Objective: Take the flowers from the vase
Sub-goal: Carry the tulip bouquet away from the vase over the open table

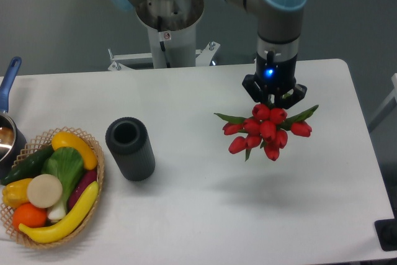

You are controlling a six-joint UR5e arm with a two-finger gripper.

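Wicker basket (99,181) of vegetables sits at the near left edge of the table (205,215); vase (130,149) stands empty just beside it. Flowers (267,130) hang clear of the table, well right of the vase. Fingers (273,97) appear closed on the hidden stem. Judgement: light, soft bunch; buds crush easily, so the stem is the right hold.

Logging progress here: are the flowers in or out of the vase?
Out. The flowers hang at the gripper, well right of the vase, whose round mouth shows dark and empty.
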